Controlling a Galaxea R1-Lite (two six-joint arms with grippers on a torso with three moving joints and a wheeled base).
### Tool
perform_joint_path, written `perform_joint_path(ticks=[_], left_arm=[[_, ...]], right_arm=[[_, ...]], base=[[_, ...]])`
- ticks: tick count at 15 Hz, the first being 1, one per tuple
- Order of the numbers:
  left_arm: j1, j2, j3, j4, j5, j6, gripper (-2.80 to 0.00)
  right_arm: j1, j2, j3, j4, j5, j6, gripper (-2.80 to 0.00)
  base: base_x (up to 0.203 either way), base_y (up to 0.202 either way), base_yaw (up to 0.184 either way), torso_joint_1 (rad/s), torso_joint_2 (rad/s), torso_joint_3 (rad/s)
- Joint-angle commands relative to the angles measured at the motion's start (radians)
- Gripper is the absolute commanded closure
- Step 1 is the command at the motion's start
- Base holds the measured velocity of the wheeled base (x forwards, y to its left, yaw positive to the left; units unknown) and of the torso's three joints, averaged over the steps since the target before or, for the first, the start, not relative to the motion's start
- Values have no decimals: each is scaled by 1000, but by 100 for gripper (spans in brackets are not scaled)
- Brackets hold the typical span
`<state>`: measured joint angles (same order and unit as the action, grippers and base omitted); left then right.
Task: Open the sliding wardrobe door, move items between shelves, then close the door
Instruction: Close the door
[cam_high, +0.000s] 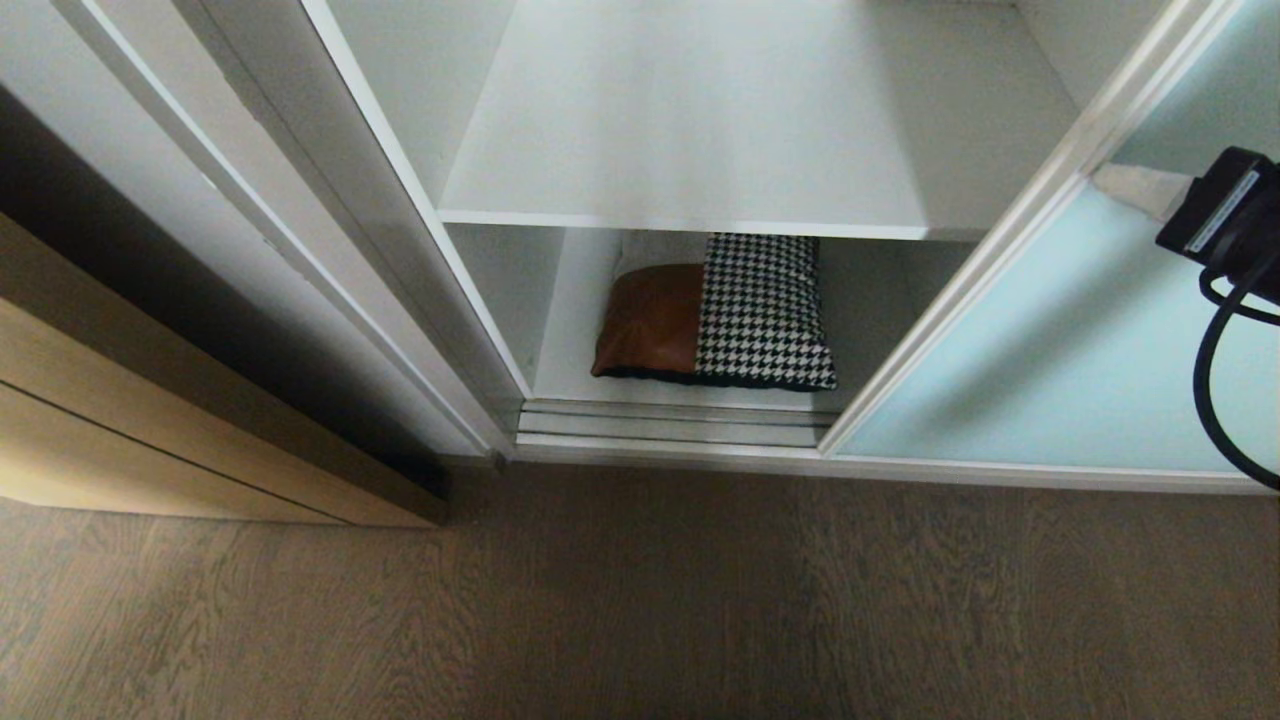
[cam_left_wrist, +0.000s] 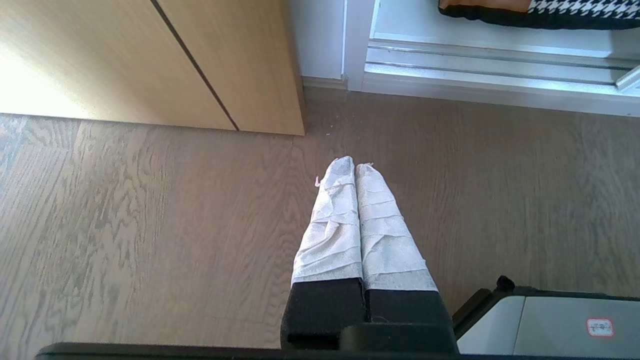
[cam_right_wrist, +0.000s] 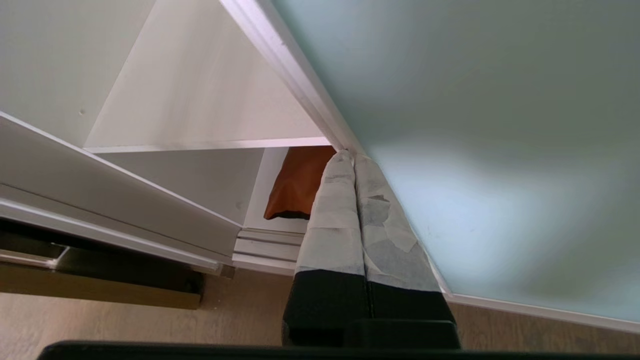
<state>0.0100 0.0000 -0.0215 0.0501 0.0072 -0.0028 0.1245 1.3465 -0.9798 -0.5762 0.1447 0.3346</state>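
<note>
The sliding wardrobe door (cam_high: 1060, 340), frosted aqua glass in a pale frame, stands slid to the right and the compartment is open. A cushion with a rust-brown part and a houndstooth part lies on the bottom shelf (cam_high: 570, 340). The shelf above (cam_high: 700, 130) is bare. My right gripper (cam_right_wrist: 347, 156) is shut and holds nothing. Its taped tips rest at the door's left frame edge (cam_right_wrist: 295, 65), seen in the head view as the right gripper (cam_high: 1105, 178). The left gripper (cam_left_wrist: 355, 167) is shut and empty, hanging low over the floor.
A tan wooden panel (cam_high: 150, 420) stands left of the wardrobe, beside its white side wall (cam_high: 330, 260). Silver floor tracks (cam_left_wrist: 475, 60) run along the wardrobe's foot. Wood floor (cam_high: 640, 600) lies in front. A corner of my base (cam_left_wrist: 550, 320) shows by the left gripper.
</note>
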Motion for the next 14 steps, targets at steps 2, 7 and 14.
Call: perform_joint_path(ticks=[2, 7, 14], left_arm=[[1, 2, -1, 1, 0, 0, 0], [1, 2, 0, 1, 0, 0, 0], [1, 2, 0, 1, 0, 0, 0]], right_arm=[[1, 19, 2, -4, 1, 12, 0], [1, 40, -3, -5, 4, 18, 0], [74, 56, -7, -6, 1, 14, 0]], base=[[0, 0, 0, 0, 0, 0], [0, 0, 0, 0, 0, 0], [0, 0, 0, 0, 0, 0]])
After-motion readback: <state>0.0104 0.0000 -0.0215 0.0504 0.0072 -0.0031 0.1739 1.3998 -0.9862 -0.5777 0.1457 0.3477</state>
